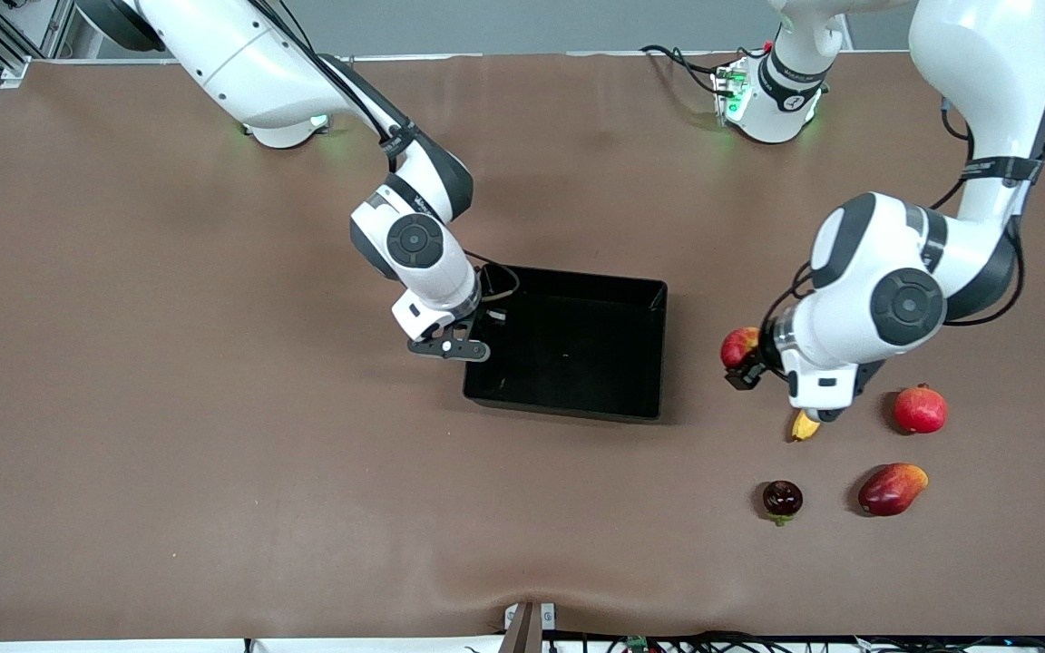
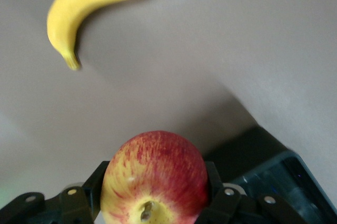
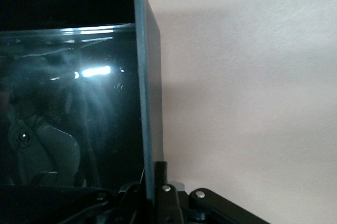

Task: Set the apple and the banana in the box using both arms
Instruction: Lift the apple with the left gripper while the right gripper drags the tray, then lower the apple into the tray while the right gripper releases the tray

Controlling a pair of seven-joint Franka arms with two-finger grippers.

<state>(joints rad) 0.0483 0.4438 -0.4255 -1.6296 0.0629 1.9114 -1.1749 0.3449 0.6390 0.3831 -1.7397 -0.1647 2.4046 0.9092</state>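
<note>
**Gripping apple and box wall**

Holding the apple (image 2: 155,179) between its fingers (image 2: 79,203), the left hand (image 1: 745,363) hangs above the counter (image 1: 169,408), between the box (image 1: 659,349) and the loose fruit at the left arm's end. In the left wrist view the apple sits clamped with its stem dimple showing, red streaked over yellow.

The banana (image 2: 87,8) lies on the counter just under the left arm's wrist; from the front only its yellow tip (image 1: 804,426) peeks out. A pomegranate (image 1: 920,409) rests near it, toward the left arm's end. Nearer the front camera lie a mango (image 1: 892,489) and a small dark fruit (image 1: 782,499).

The right hand (image 1: 452,347) is at the box wall on the right arm's end. Its fingers (image 3: 163,190) are pinched together on the thin upright edge of that wall, as the right wrist view shows. The box sits flat near the middle of the counter, and its glossy floor holds no fruit.
</note>
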